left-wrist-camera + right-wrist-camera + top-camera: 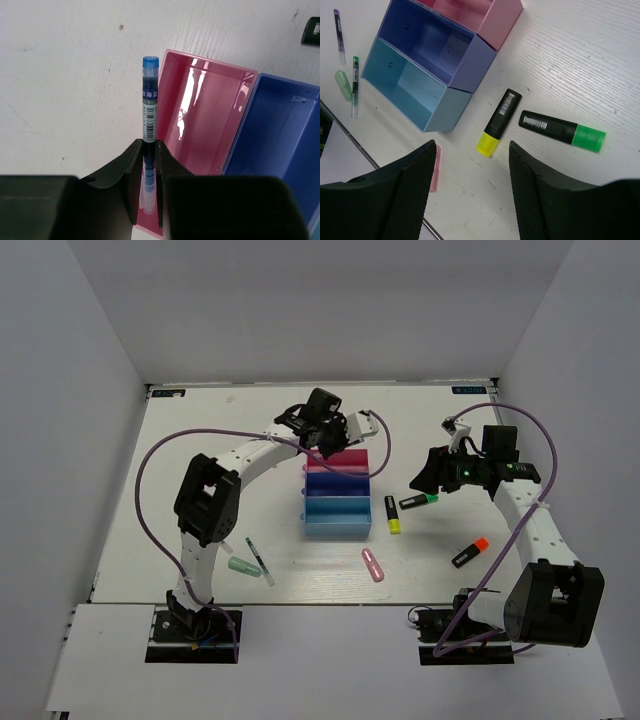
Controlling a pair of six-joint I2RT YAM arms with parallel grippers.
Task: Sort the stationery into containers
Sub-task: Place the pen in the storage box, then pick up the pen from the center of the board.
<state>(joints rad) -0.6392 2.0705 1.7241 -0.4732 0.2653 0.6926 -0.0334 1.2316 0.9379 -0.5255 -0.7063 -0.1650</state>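
Note:
My left gripper (335,437) is shut on a thin blue pen (150,97) and holds it over the back rim of the magenta-pink tray (205,125), next to the dark blue tray (282,135). In the left wrist view the gripper (149,150) has its jaws tight on the pen's barrel. My right gripper (426,480) is open and empty above the table right of the trays. In the right wrist view the gripper (472,150) hovers near a yellow-capped highlighter (499,121) and a green-capped highlighter (562,130). The light blue tray (405,82) is empty.
An orange-capped highlighter (469,553) lies at the right. A pink stick (373,564) lies in front of the trays. A mint-green stick (243,566) and thin pens (259,562) lie by the left arm. White walls enclose the table.

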